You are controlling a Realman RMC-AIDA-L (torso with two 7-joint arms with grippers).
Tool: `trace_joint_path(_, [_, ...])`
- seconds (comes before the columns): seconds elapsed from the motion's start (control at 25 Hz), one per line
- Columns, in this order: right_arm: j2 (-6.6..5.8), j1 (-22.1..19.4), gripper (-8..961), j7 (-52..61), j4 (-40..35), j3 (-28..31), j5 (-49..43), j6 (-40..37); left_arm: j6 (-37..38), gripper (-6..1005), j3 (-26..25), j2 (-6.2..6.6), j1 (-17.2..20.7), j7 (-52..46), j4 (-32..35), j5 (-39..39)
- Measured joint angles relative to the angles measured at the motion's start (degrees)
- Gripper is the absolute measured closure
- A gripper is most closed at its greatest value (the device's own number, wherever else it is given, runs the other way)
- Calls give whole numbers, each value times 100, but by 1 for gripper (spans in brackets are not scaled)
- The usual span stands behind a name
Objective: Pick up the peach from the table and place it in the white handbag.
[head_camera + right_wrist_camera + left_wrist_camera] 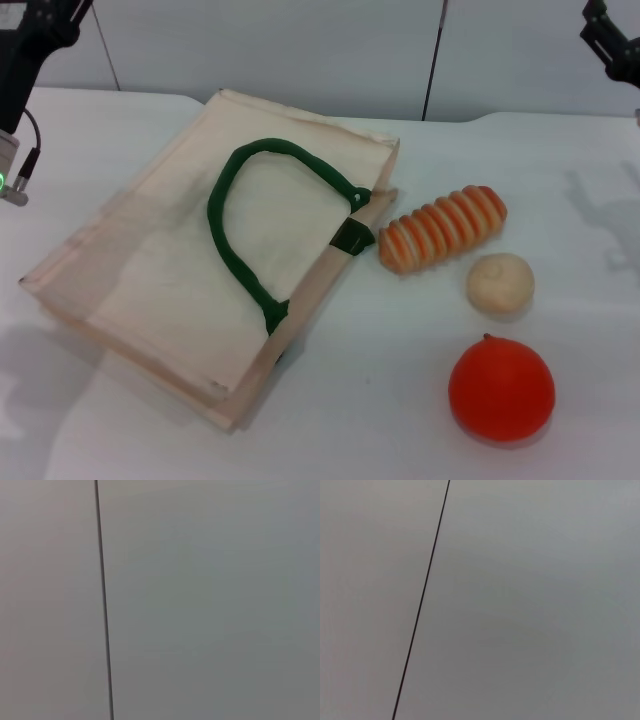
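The white handbag (170, 260) lies flat on the table at the left and middle of the head view. Its dark green rope handle (232, 215) loops across its top, and a green tab (352, 238) sits at its right edge. No pale pink peach shows in any view; it is hidden or out of view. My left gripper (48, 22) is raised at the far left, above the table's back edge. My right gripper (612, 40) is raised at the far right. Both are far from the bag. The two wrist views show only a grey wall with a dark seam.
Right of the bag lie an orange-and-cream striped loaf (442, 229), a beige round bun (500, 282) and a bigger orange-red ball (501, 389) near the front. The white table (560, 170) reaches back to a grey wall.
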Motion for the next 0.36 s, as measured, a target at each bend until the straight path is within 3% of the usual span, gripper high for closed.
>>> trace_joint_path(0.36, [-11,4,62,31,17,0,-4,-10,-3,107,-42,-3,62,-14,90,-67])
